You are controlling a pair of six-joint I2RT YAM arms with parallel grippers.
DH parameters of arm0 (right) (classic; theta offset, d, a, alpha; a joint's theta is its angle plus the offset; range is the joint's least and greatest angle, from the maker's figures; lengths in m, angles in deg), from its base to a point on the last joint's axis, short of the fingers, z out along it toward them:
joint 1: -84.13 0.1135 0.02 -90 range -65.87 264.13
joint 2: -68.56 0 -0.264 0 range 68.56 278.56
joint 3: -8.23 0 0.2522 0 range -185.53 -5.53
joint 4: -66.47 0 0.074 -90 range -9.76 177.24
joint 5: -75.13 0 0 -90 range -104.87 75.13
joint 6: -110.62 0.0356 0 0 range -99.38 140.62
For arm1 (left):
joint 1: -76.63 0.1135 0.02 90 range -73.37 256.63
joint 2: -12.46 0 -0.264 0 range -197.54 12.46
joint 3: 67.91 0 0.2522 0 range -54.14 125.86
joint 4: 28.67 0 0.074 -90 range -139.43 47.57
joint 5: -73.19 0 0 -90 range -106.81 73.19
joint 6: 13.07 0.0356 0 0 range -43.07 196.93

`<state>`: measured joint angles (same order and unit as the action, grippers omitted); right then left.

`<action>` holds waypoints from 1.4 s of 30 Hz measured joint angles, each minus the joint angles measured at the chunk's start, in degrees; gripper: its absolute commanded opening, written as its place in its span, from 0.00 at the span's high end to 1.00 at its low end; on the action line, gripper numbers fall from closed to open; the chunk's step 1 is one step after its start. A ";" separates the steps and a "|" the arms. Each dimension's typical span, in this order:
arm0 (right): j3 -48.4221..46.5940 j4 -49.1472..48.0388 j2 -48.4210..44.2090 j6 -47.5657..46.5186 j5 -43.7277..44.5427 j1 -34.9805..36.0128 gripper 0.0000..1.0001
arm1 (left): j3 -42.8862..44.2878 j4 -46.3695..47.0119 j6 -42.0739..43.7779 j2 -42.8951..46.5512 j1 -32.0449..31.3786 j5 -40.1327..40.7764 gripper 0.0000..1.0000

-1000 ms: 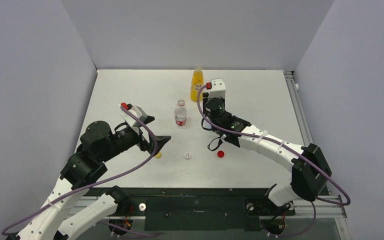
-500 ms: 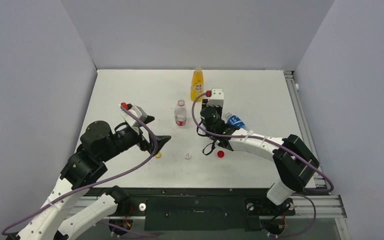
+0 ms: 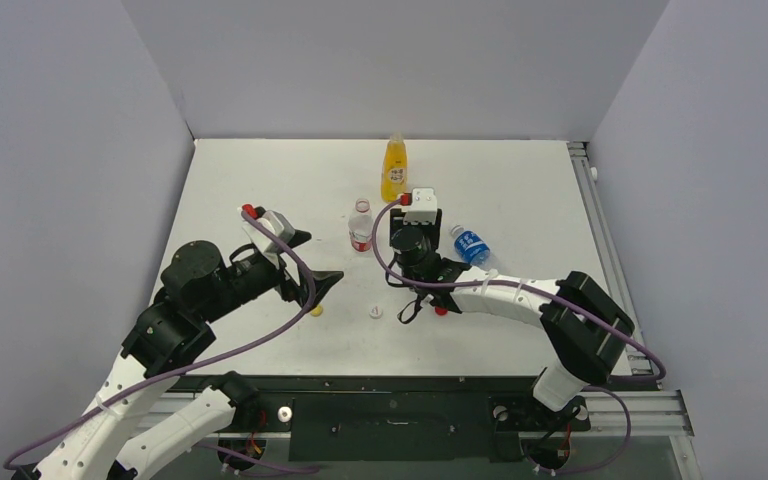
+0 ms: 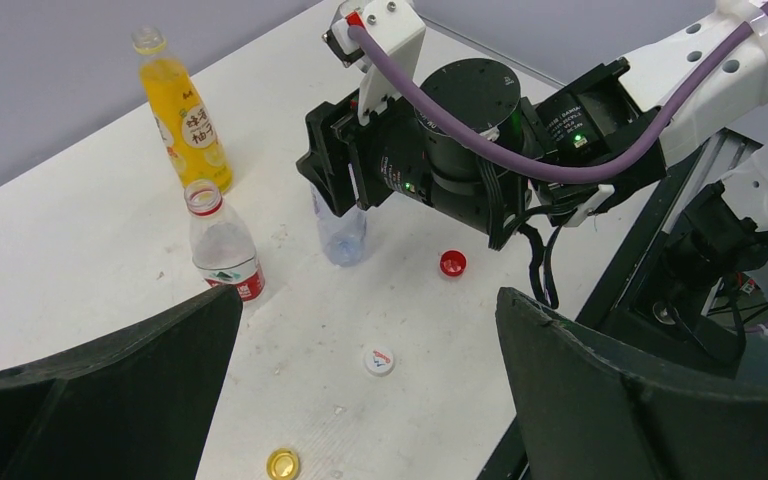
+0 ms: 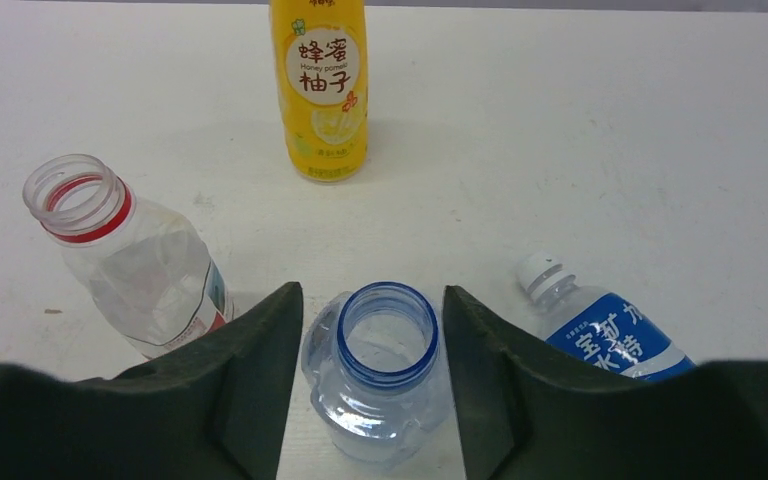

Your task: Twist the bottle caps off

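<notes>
Left jaws wide apart; right jaws opening at clear bottle (image 5: 385, 390), arm (image 3: 505, 292) outstretched.

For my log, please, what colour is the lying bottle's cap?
The cap is white; right wrist view.

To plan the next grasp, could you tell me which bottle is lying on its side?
The blue-labelled bottle, right of the right claw, white cap on; the juice bottle, red-labelled bottle and plain clear bottle stand upright.

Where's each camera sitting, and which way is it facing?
Top external: above, behind the arms, looking down on the table; both show.
Left wrist: faces rightward at the right tool; the open left tool frames it.
Right wrist: faces the far side over the clear bottle; own fingers flank it.
Wrist views share the juice bottle.
</notes>
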<state>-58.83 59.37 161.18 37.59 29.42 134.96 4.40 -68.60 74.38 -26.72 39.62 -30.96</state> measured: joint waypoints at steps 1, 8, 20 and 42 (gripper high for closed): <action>0.04 0.00 0.00 -0.04 0.09 0.13 0.44 | 0.00 0.09 0.02 0.00 0.00 0.00 0.03; 0.28 0.83 -1.20 -0.04 -0.13 0.26 0.35 | 0.00 0.76 0.00 -0.02 0.00 -0.13 0.03; -2.80 7.15 -9.64 0.22 -4.22 -1.77 0.29 | 0.00 2.43 -0.02 -0.13 0.00 -0.98 0.03; -11.82 43.25 -2.43 11.82 -33.88 -33.40 0.16 | 1.42 3.78 -3.34 -3.30 0.00 -3.48 0.03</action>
<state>-70.65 102.63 158.75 49.41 -4.46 101.56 5.82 -64.82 71.04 -30.02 39.62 -34.44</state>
